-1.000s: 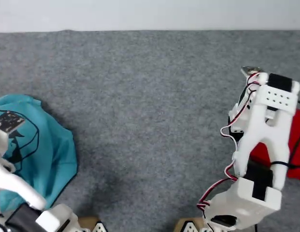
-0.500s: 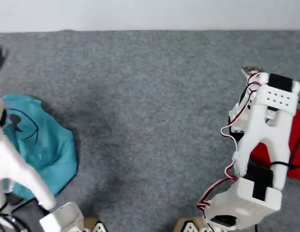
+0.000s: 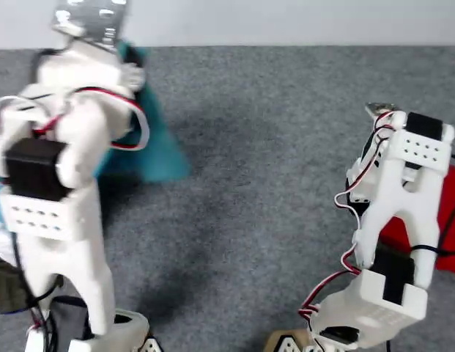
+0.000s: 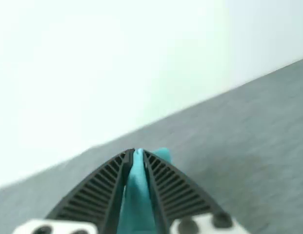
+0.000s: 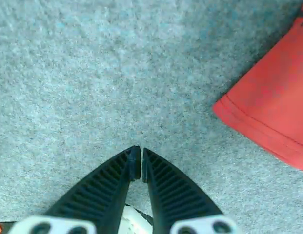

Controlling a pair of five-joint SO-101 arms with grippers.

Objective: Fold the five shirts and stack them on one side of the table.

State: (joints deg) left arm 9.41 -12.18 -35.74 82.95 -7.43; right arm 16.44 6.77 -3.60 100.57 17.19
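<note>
The left gripper (image 4: 137,155) has its fingers clamped on a fold of the teal shirt (image 4: 136,195). The left wrist view shows the cloth pinched between the two ribbed black fingers and running back toward the camera. Beyond the tips are the grey bench (image 4: 258,126) and a pale wall (image 4: 117,63).

From the high view that grip is hidden by the left arm (image 3: 58,191), which stands raised over the left side of the bench (image 3: 264,183). This view does show how the teal shirt (image 3: 155,150) hangs. It is lifted off the surface beside the arm's upper end, near the far edge of the bench, and spreads downward into a loose blurred flap with a shadow on the grey beneath it. Red and white wires loop over the arm's wrist.

The right gripper (image 5: 138,163) has its fingers together with nothing between them, pointing down at bare grey bench. In the right wrist view, a hemmed corner of the red shirt (image 5: 273,107) lies flat near the tips and apart from them.

In the high view, the right arm (image 3: 399,198) is folded over the right side of the bench. It covers most of the red shirt (image 3: 448,220), which shows at the right edge behind the arm's white links. The two arms are well apart, with open grey bench between them.
</note>
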